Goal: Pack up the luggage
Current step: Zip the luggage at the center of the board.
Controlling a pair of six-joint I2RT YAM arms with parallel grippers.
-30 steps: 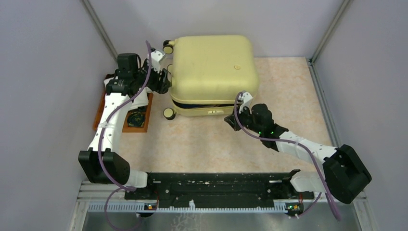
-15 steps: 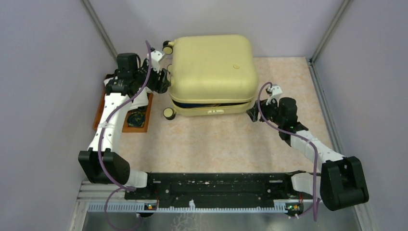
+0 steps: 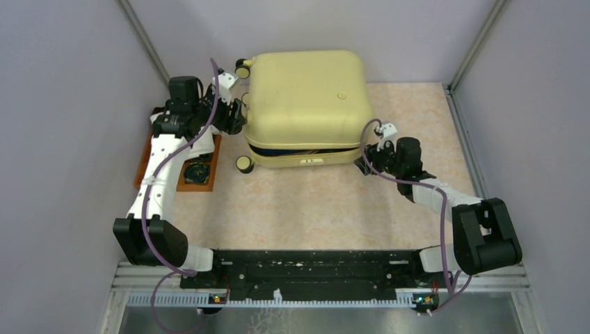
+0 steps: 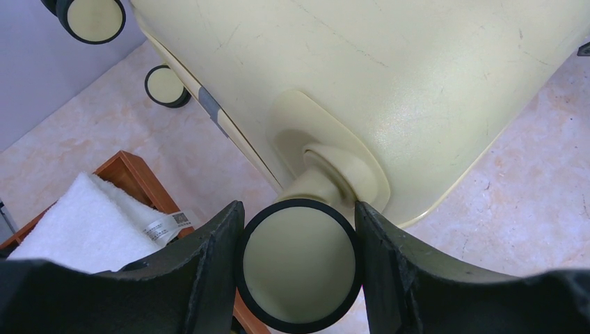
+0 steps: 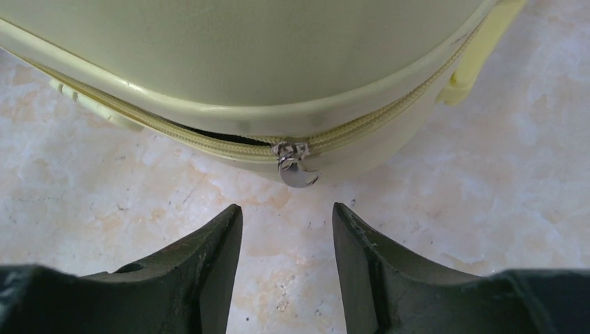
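The pale yellow luggage (image 3: 306, 104) lies flat at the back of the table, its lid down with a dark gap along the front edge. My left gripper (image 3: 235, 117) is shut on one of its wheels (image 4: 298, 264) at the left side. My right gripper (image 3: 363, 165) is open and empty at the front right corner, low over the table. In the right wrist view the silver zipper pull (image 5: 296, 169) hangs on the luggage's zip (image 5: 209, 142) just beyond my gripper (image 5: 286, 212). The zip is open to the left of the pull.
A wooden tray (image 3: 147, 156) sits left of the luggage with a white towel (image 4: 83, 223) and a dark round object (image 3: 197, 171) on it. Grey walls close in on the left, back and right. The arm rail (image 3: 313, 268) runs along the near edge.
My right arm swung from the front middle of the luggage to its front right corner, then drew in closer to the corner. My left arm has not moved.
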